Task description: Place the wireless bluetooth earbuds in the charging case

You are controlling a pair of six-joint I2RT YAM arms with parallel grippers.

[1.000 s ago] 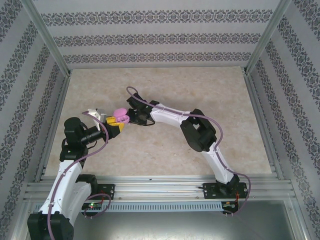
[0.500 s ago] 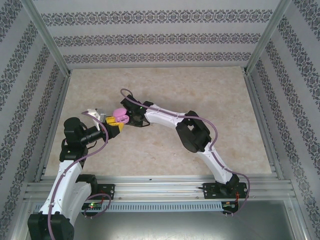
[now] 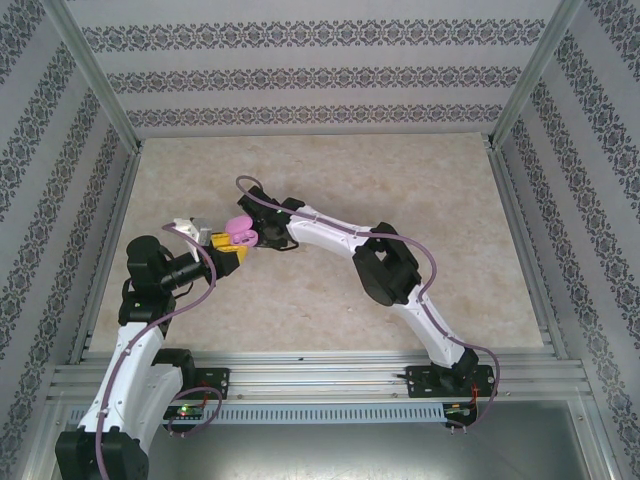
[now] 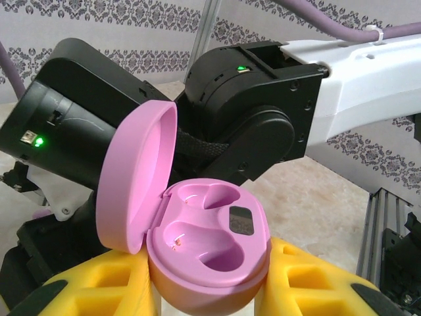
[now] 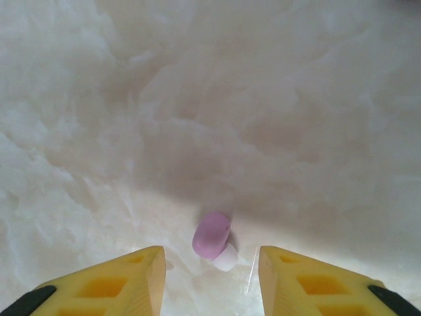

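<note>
Left wrist view: the left gripper (image 4: 207, 293) is clamped on one pink oval plastic charging case (image 4: 209, 245), its lid raised and both wells empty. Right wrist view: one tiny pink-purple rounded earbud (image 5: 212, 235) lies at lower centre on the pale marbled table (image 5: 197, 99), between the parted fingers of the right gripper (image 5: 209, 260) and untouched. Top view: both arms bend toward centre-left, wrists nearly meeting.

Bright even light, tabletop (image 5: 197, 99) perhaps blurred
</note>
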